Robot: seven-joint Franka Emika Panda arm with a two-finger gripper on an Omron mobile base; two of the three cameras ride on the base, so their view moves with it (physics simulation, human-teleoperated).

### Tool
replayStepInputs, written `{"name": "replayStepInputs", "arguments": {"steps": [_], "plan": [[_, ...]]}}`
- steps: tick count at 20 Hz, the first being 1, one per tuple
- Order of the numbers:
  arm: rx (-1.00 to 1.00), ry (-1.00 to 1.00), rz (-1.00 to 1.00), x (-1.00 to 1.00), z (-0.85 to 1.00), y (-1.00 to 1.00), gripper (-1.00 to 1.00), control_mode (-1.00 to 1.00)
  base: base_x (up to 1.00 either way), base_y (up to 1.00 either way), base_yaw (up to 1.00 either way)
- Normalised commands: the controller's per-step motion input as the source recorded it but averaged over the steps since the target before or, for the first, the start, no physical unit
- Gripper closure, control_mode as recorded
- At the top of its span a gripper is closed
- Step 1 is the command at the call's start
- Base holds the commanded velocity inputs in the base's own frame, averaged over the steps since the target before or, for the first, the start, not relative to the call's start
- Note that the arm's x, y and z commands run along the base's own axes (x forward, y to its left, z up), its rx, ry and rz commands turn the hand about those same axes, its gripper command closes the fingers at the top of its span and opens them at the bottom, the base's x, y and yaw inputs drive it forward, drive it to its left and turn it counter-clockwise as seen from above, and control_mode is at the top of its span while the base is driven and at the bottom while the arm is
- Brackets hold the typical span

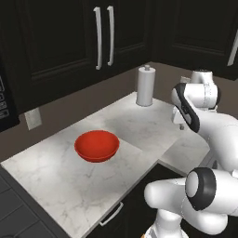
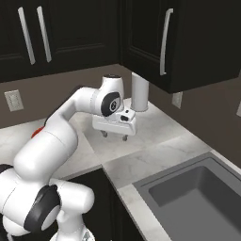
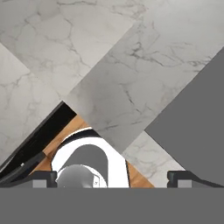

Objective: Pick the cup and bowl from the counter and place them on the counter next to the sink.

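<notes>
- One bowl (red, glossy) sits upright on the counter, left of the arm, with nothing touching it.
- Gripper hangs over the marble near the corner, jaws spread wide and holding nothing, fingertips pointing down well above the surface.
- Paper towel roll stands upright against the back wall, behind the gripper.
- Sink lies to the right, a dark grey basin set into the counter, well apart from the bowl.
- Cup: I cannot tell where it is.
</notes>
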Motion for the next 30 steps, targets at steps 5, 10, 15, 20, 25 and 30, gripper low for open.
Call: {"name": "replayStepInputs", "arguments": {"steps": [5, 10, 15, 20, 25, 30], "plan": [[0.00, 0.00, 0.00, 0.00, 0.00, 0.00, -1.00, 1.00, 0.00, 0.00, 0.00], [0.00, 0.00, 0.00, 0.00, 0.00, 0.00, -1.00, 1.00, 0.00, 0.00, 0.00], [0.00, -0.05, 0.09, 0.00, -0.03, 0.22, -1.00, -1.00, 0.00, 0.02, 0.00], [0.03, -0.21, 0.30, 0.00, -0.10, 0.48, -1.00, -1.00, 0.00, 0.00, 0.00], [0.01, -0.28, 0.33, 0.00, -0.07, 0.60, -1.00, -1.00, 0.00, 0.00, 0.00], [0.00, -0.08, 0.09, 0.14, 0.00, 0.52, -1.00, -1.00, 0.00, 0.00, 0.00]]}}
